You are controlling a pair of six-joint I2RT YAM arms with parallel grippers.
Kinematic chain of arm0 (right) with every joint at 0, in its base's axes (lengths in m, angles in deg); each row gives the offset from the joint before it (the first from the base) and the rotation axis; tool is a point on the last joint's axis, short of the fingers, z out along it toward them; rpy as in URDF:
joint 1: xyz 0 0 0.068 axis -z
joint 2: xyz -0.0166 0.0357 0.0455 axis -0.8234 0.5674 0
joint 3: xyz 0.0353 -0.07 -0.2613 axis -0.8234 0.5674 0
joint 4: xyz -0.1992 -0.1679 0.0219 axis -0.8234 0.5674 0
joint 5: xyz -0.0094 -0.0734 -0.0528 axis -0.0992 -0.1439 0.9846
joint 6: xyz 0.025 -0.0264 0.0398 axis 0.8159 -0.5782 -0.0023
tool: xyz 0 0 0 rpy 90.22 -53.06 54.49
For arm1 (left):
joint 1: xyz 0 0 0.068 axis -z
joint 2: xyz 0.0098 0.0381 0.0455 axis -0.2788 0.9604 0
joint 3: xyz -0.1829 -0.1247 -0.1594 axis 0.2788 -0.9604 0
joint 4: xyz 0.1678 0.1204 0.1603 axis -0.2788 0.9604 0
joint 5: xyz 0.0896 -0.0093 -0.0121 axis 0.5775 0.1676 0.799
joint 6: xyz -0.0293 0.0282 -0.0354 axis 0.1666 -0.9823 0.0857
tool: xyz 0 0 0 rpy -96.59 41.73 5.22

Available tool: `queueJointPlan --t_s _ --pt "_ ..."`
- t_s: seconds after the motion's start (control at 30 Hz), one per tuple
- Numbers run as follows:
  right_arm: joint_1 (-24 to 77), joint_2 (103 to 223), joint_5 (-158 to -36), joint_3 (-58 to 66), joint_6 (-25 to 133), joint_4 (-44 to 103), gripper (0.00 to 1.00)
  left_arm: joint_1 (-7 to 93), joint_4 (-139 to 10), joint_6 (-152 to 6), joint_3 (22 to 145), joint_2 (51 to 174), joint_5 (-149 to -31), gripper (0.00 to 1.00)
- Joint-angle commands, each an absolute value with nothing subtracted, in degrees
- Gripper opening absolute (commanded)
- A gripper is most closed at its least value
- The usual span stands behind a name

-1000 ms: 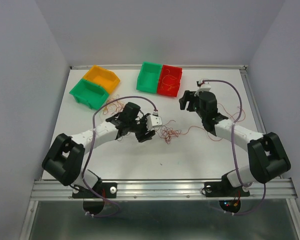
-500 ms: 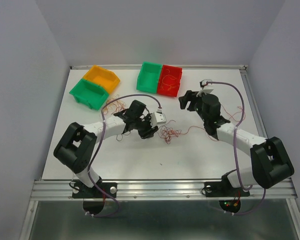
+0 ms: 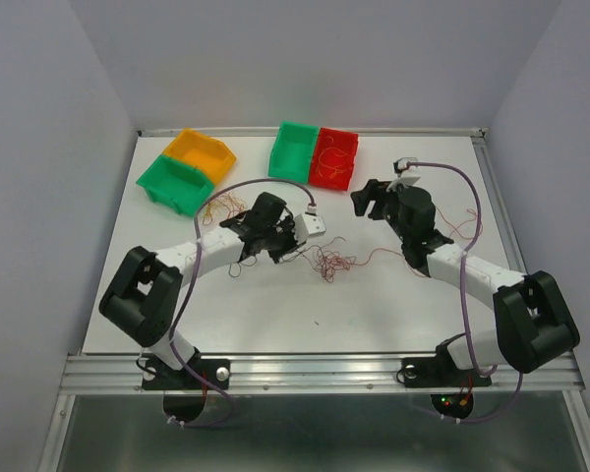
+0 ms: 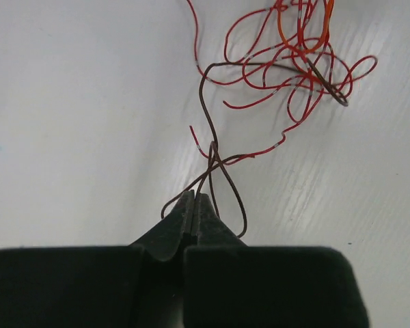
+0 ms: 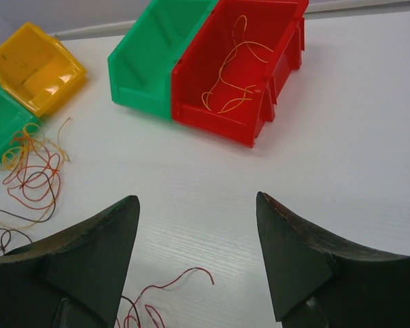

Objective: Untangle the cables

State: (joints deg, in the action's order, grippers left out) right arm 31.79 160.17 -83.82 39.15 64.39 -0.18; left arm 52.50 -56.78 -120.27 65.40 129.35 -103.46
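Note:
A tangle of thin red and orange cables (image 4: pixel 294 61) lies mid-table, also seen from above as a small red knot of cables (image 3: pixel 330 262). A dark brown cable (image 4: pixel 208 102) runs out of it in a crossed loop to my left gripper (image 4: pixel 195 198), whose jaws are pressed together on that cable. From above, the left gripper (image 3: pixel 283 248) sits just left of the tangle. My right gripper (image 5: pixel 197 198) hovers open over bare table, holding nothing, with a loose red cable end (image 5: pixel 184 277) below it. From above, the right gripper (image 3: pixel 367 200) is near the red bin.
A red bin (image 5: pixel 240 65) holding an orange wire stands beside a green bin (image 5: pixel 154 58) at the back. A yellow bin (image 3: pixel 202 149) and another green bin (image 3: pixel 175 182) are at the back left, with a second wire pile (image 5: pixel 31 171) near them. More wires (image 3: pixel 467 221) lie right.
The left gripper has gone from open to shut, pinching the dark cable, and has shifted slightly toward the back of the table. The right arm has barely moved.

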Motion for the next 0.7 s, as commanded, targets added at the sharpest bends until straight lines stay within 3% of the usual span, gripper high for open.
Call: queueJointPlan --t_s 0.0,0.23,0.43,0.67 --pt "32.0 159.5 -87.6 39.8 64.0 -4.2 0.74 52.6 -57.6 -120.1 65.5 119.3 -96.2 0.0" --pt "32.0 160.3 -94.9 39.5 62.6 -5.3 0.73 49.2 -53.4 -121.1 72.3 111.9 -88.2 0.0" --pt "32.0 161.6 -99.4 38.9 61.6 -5.9 0.73 47.4 -49.5 -122.3 83.1 112.8 -83.8 0.0" --pt "32.0 172.7 -128.9 34.6 58.5 -10.7 0.8 47.4 -45.9 -121.9 95.8 114.8 -83.3 0.0"
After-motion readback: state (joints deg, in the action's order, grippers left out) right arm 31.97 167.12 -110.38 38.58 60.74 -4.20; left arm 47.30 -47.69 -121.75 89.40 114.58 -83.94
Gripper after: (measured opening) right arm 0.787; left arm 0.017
